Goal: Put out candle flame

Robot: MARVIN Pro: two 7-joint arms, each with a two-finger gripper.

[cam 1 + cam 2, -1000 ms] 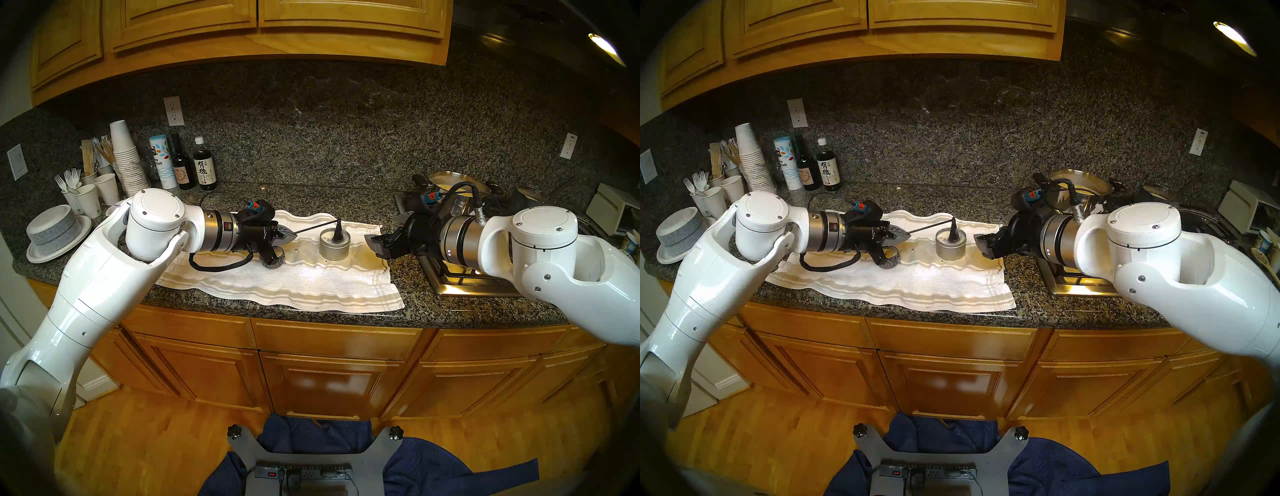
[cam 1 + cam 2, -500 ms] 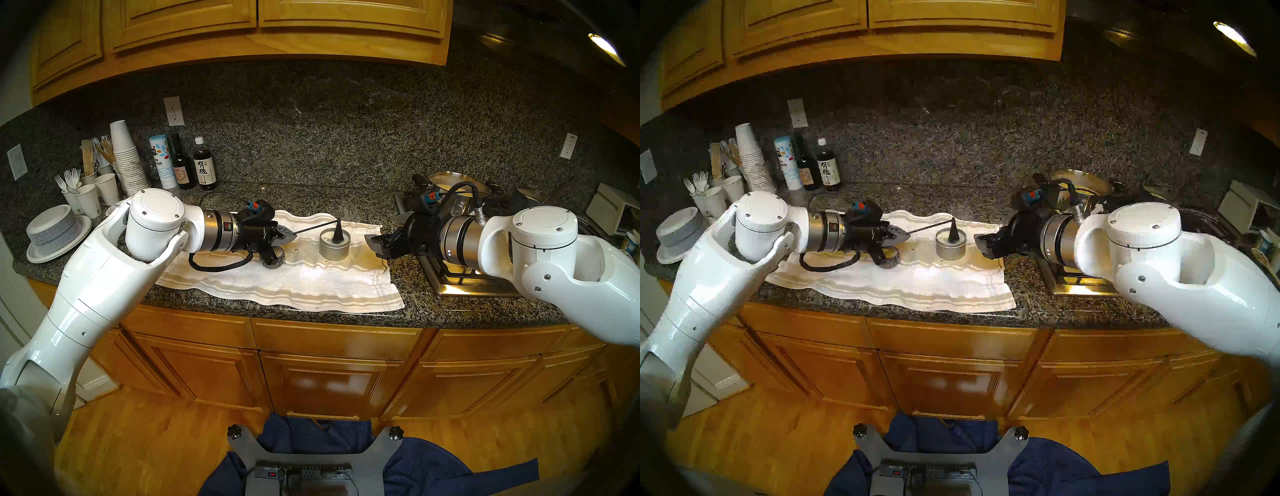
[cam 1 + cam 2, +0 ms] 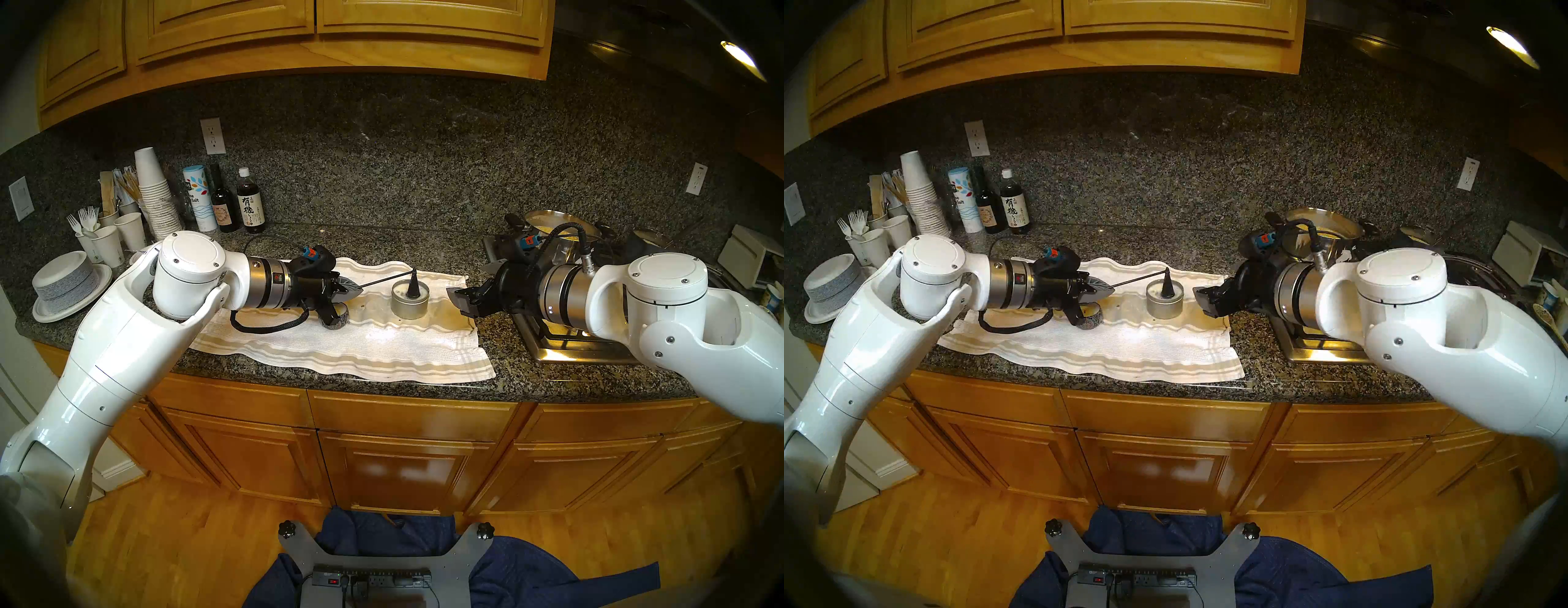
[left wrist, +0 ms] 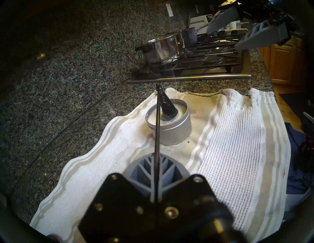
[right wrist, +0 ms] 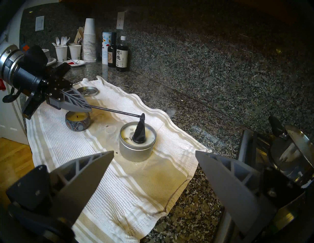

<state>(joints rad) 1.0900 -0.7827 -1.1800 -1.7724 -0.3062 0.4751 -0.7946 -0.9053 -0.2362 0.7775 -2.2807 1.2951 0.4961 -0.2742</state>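
- The candle (image 5: 137, 146), a silver tin of pale wax, stands on the striped towel (image 5: 139, 190) near the bench's (image 3: 551, 382) middle; the towel likely catches wax drips.
- The snuffer's black cone (image 5: 139, 131) sits mouth-down on the wax at the tin's centre, covering the wick to starve the flame; no flame shows.
- The snuffer's thin rod (image 5: 115, 111) slants up to the left gripper (image 5: 85, 108), whose fingers are pressed together on its end, keeping the gripper well back from the heat.
- The right gripper (image 5: 153, 171) hovers just beside the tin, fingers spread and holding nothing.
- A 2nd, patterned candle (image 5: 77, 121), unlit, sits under the left gripper.
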